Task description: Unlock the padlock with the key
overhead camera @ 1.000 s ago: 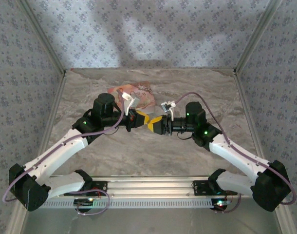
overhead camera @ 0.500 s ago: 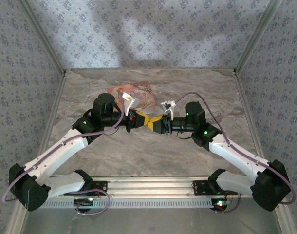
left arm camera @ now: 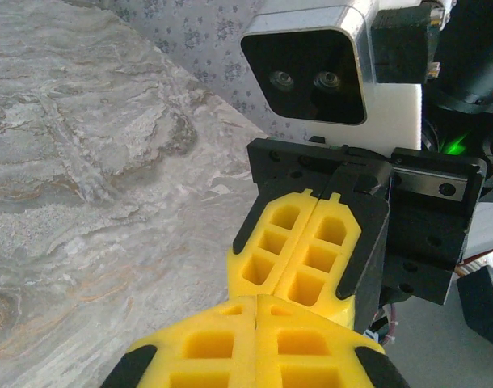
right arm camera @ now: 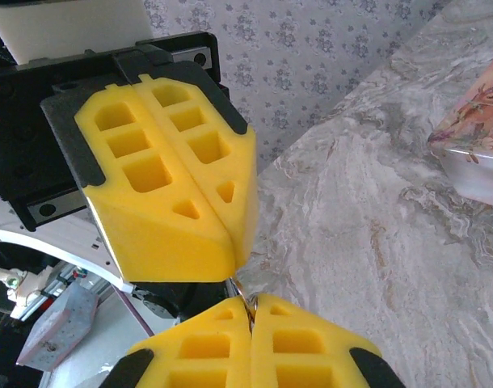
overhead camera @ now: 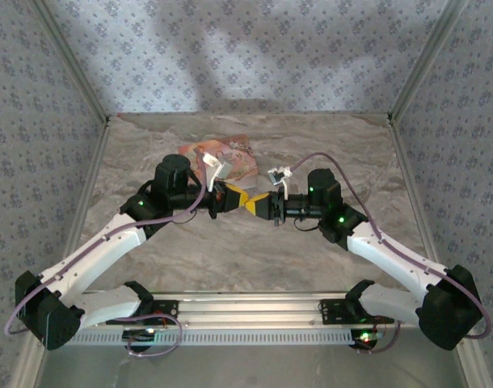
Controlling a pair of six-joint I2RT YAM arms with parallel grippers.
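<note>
My left gripper and right gripper meet tip to tip above the middle of the table. In the left wrist view my left gripper is shut, and the right gripper's fingers press together just beyond it. In the right wrist view my right gripper is shut on a thin silvery metal piece. This piece runs up under the left gripper's fingers. I cannot tell whether it belongs to the key or the padlock. No more of the padlock or the key shows between the yellow pads.
A pink illustrated box lies on the marble table behind the left gripper, and its corner shows in the right wrist view. Patterned walls close the table in at the back and on both sides.
The right gripper's jaws have closed on the thin metal piece. Both arms have stayed almost where they were.
</note>
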